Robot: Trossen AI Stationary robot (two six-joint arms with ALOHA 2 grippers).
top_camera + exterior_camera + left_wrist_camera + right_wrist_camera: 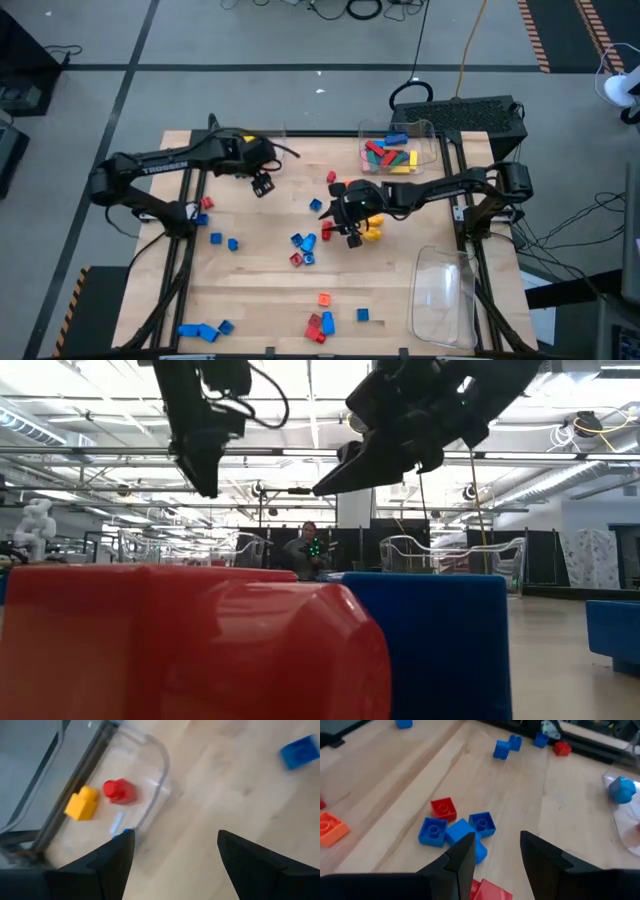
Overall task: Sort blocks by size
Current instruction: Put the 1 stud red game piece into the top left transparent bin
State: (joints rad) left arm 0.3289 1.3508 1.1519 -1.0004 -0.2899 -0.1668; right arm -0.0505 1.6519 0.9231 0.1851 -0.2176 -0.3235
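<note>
left end effector (263, 185) apart and empty, right end effector (352, 235) apart above blocks (304, 247)

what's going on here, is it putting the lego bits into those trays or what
A two-armed robot is sorting toy blocks by size on a wooden table. The left tool hangs open and empty beside a clear tray holding a small yellow block and a small red block. The right tool hovers mid-table above a cluster of blue blocks, gripping nothing visible. Another tray holds longer bars; many blocks lie loose.
</note>
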